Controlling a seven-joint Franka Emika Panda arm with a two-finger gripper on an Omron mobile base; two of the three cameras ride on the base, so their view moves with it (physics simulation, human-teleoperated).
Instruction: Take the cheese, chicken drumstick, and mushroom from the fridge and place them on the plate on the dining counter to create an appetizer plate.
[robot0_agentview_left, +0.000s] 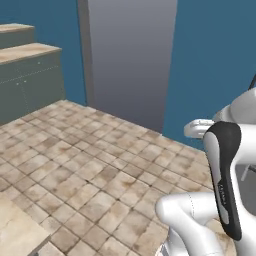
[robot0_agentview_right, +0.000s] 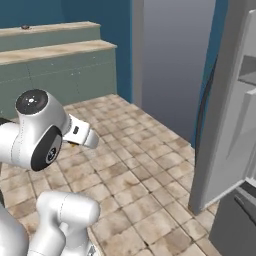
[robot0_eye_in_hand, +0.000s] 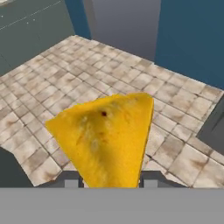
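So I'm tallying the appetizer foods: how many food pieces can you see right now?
1: the cheese, a yellow wedge gripped between the gripper fingertips above the tiled floor. Others may be hidden inside the fridge.

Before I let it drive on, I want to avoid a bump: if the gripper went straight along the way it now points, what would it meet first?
Probably the tiled floor. The gripper, shut on the cheese, points down at bare tiles ahead of the blue wall; depth is unclear.

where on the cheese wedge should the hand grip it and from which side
Across its narrow end, one finger on each flat face, coming from behind that end. The hand view shows the cheese held just so: the narrow end sits between the fingertips of the hand, while the wide end points away over the tiled floor.
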